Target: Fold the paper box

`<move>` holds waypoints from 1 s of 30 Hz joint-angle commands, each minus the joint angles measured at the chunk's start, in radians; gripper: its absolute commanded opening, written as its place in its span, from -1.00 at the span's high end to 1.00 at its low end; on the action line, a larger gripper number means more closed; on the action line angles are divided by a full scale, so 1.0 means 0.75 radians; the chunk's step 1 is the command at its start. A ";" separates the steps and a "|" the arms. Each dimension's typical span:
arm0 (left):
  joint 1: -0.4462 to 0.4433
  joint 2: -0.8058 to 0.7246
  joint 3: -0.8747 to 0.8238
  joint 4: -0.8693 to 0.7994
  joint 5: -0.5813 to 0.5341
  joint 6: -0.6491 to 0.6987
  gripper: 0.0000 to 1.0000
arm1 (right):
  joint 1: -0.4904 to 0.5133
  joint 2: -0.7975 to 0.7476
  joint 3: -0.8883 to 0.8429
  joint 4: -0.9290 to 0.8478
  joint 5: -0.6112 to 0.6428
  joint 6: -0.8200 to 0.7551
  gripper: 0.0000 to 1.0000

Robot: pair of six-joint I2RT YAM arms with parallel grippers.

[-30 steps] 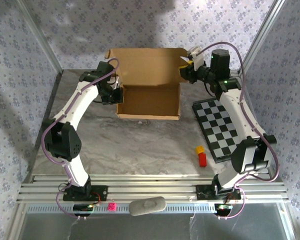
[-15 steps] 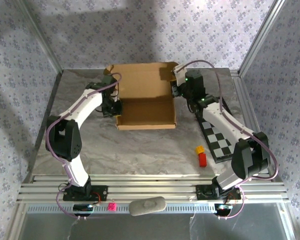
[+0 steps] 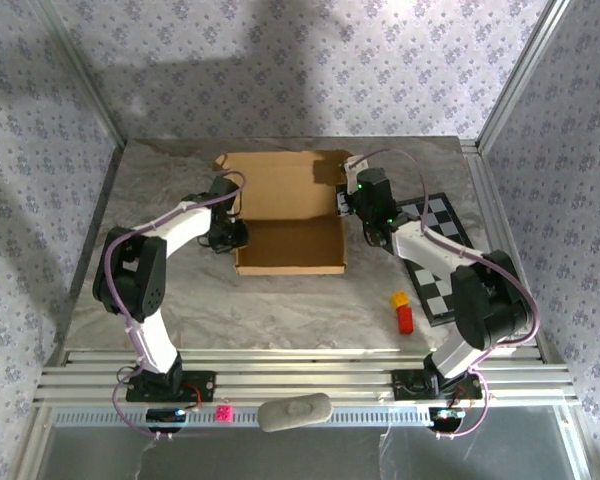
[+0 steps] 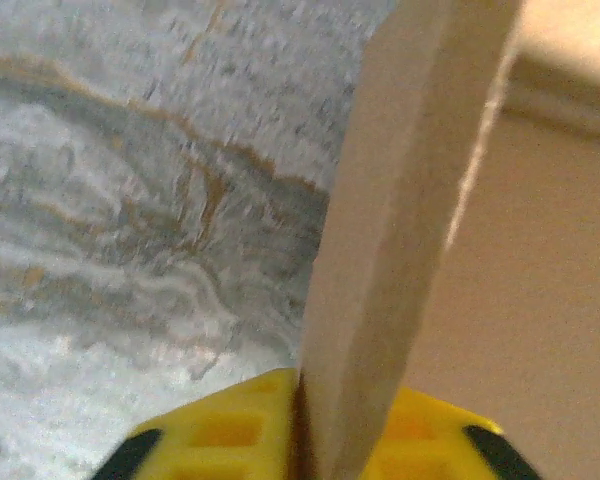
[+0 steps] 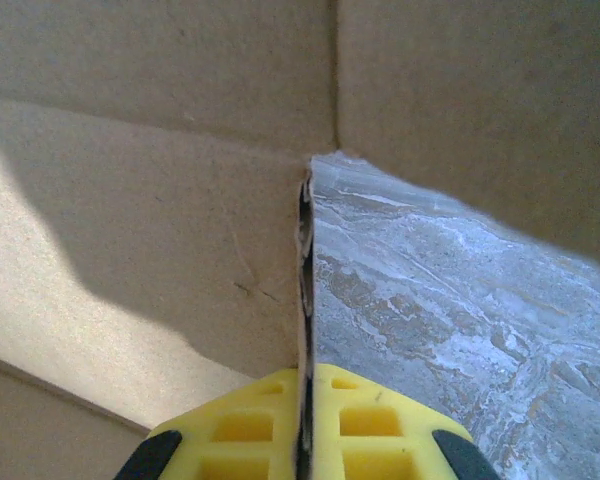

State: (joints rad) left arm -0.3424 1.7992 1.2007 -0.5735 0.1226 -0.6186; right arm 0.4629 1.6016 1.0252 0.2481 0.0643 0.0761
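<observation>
The paper box [image 3: 290, 245] is a plain brown cardboard tray lying open in the middle of the table, with its lid flap [image 3: 280, 180] stretching away behind it. My left gripper [image 3: 237, 232] is at the box's left wall. In the left wrist view that wall [image 4: 410, 200] stands between the yellow fingers [image 4: 230, 430] of the left gripper [image 4: 325, 385], with a thin dark gap on one side. My right gripper [image 3: 345, 203] is at the right rear corner. In the right wrist view this gripper [image 5: 305, 375] is shut on the thin edge of a cardboard side flap [image 5: 160, 200].
A black-and-white checkered board [image 3: 435, 255] lies right of the box, partly under the right arm. A yellow block [image 3: 399, 299] and a red block [image 3: 404, 319] sit at the board's near left edge. The marble tabletop [image 3: 180, 290] stretches in front of the box.
Both arms have come down and inward, and the box and its lid flap now lie lower and flatter. The left jaws have eased off the left wall.
</observation>
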 commanded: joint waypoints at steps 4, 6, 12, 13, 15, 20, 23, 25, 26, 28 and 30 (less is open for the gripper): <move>-0.010 -0.079 0.033 0.062 0.052 -0.026 0.13 | -0.014 0.047 -0.035 0.077 -0.124 -0.085 1.00; -0.010 -0.109 0.033 0.016 0.062 -0.007 0.02 | -0.027 0.059 -0.045 0.087 -0.145 -0.109 1.00; -0.008 -0.204 0.015 -0.107 0.079 0.012 -0.18 | -0.065 0.052 -0.074 0.116 -0.197 -0.133 1.00; -0.009 -0.212 0.015 -0.122 0.087 0.015 -0.20 | -0.067 0.048 -0.075 0.114 -0.205 -0.138 1.00; -0.009 -0.220 0.017 -0.172 0.096 0.025 -0.21 | -0.071 0.041 -0.073 0.111 -0.222 -0.141 1.00; -0.006 -0.273 0.020 -0.217 0.032 0.031 -0.23 | -0.073 0.027 -0.070 0.087 -0.251 -0.160 1.00; -0.006 -0.381 0.080 -0.259 -0.147 0.046 -0.23 | -0.075 0.021 -0.070 0.073 -0.264 -0.167 1.00; 0.002 -0.438 0.138 -0.295 -0.273 0.110 -0.23 | -0.079 0.020 -0.068 0.069 -0.277 -0.170 1.00; 0.012 -0.459 0.165 -0.304 -0.311 0.164 -0.23 | -0.081 0.021 -0.066 0.066 -0.282 -0.173 1.00; 0.041 -0.471 0.195 -0.299 -0.345 0.286 -0.26 | -0.083 0.024 -0.063 0.064 -0.297 -0.172 1.00; 0.085 -0.451 0.212 -0.281 -0.325 0.402 -0.33 | -0.085 0.026 -0.056 0.057 -0.309 -0.181 1.00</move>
State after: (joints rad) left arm -0.3153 1.4631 1.3228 -0.7635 -0.0513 -0.4713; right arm 0.4049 1.6398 0.9764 0.3149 -0.1379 -0.0280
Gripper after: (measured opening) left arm 0.657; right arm 0.061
